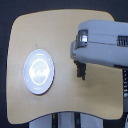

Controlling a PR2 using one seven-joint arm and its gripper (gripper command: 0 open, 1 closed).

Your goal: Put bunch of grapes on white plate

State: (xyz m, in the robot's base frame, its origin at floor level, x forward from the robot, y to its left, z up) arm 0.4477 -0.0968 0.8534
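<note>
The white plate (39, 71) lies on the wooden table (60, 35) toward the exterior view's left, and nothing is on it. My arm reaches in from the exterior view's right. Its gripper (81, 73) hangs over the table to the right of the plate, about a plate's width from its rim. The fingers look dark and close together. A dark mass sits at the fingertips, too blurred to say whether it is the bunch of grapes or only the fingers. Nowhere else on the table do the grapes show.
The grey-white forearm covers the table's upper right. The table's rounded front edge (70, 111) runs along the bottom, with a stand below it.
</note>
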